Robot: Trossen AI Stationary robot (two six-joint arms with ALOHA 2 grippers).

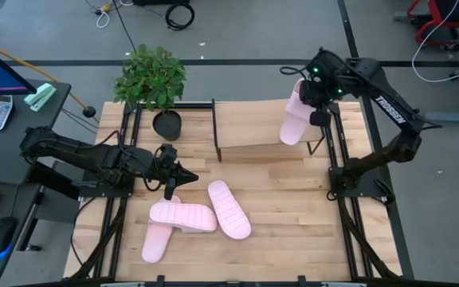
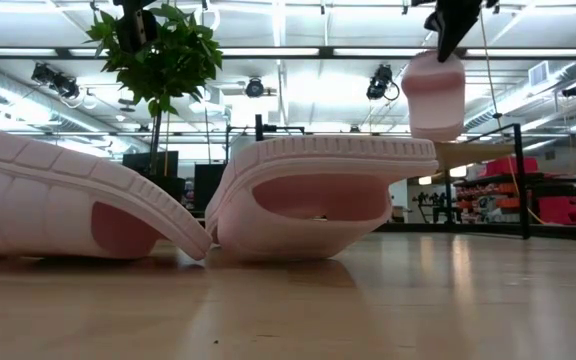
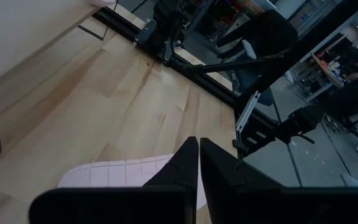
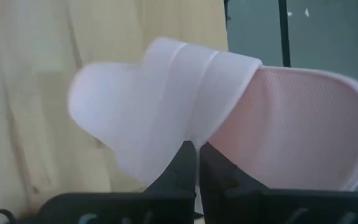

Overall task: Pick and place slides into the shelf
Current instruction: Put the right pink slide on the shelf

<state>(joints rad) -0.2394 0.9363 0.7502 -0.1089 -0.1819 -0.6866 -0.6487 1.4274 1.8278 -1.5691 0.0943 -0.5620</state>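
Leftmost slide [image 2: 58, 200] cut by frame edge

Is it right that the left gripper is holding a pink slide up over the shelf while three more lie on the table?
No, it is the right gripper that holds the slide over the shelf; the high view shows this. The other slides do lie on the table.

The pale pink foam slide sandals [image 1: 229, 209] look matt with ribbed, grid-textured soles, the light-wood plank tabletop [image 1: 293, 231] shows a smooth, faintly glossy grain, and the slanted pale wood shelf board [image 1: 249, 123] sits in thin matt black metal framing.
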